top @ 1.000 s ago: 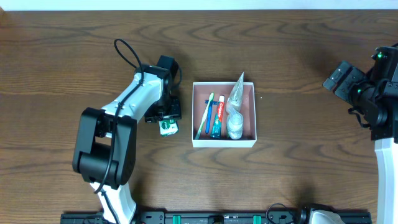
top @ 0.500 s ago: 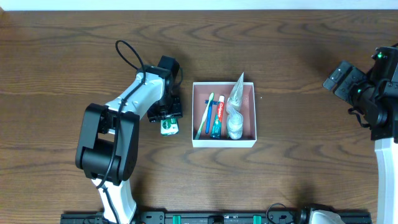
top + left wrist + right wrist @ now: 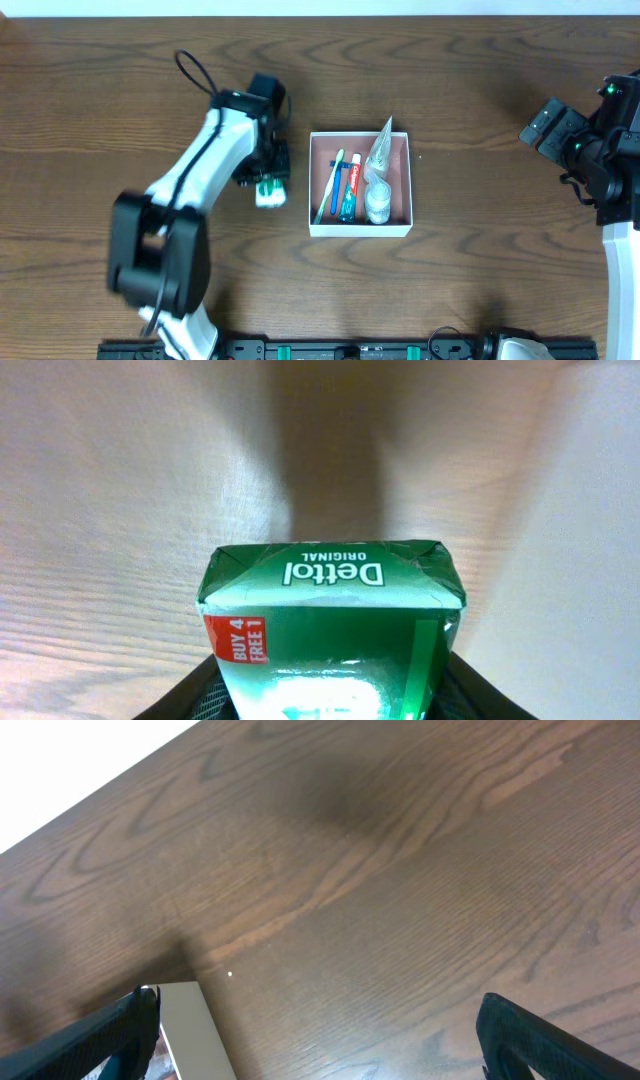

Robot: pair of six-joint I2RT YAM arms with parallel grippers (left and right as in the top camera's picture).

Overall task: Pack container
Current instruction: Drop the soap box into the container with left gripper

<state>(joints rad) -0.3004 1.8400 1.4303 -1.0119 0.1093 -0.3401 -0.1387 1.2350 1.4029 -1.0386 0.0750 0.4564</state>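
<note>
Two arms stand at a dark wooden table [image 3: 450,280], and only the left one is holding something. The left arm [image 3: 215,150] reaches in from the near left, and its left fingers [image 3: 465,700] are clamped on a green soap box [image 3: 270,193], one dark finger pressing each long side. In the left wrist view the soap box [image 3: 335,620] fills the lower middle, its end flap printed "Dettol ORIGINAL" upside down, with a red "BUY 4 FREE 1" patch on its left edge. The box hangs above the table, clear of it. The container [image 3: 405,228], a square, shallow, white-walled box with a pink-brown floor, sits near the middle of the table, just to the right of the soap box with a strip of bare wood between them. Inside it, a green and white toothbrush [image 3: 331,186] lies along the left side. A red, white and blue toothpaste tube [image 3: 351,190] lies beside it. A clear bag [image 3: 378,178] of pale items fills the right half, its tip poking over the far wall. The right arm [image 3: 600,160] is at the far right edge, well apart from the container. Its right fingers [image 3: 110,1030] are spread wide over bare wood with nothing between them, and one white corner of the container [image 3: 190,1020] shows beside the left-hand finger.
</note>
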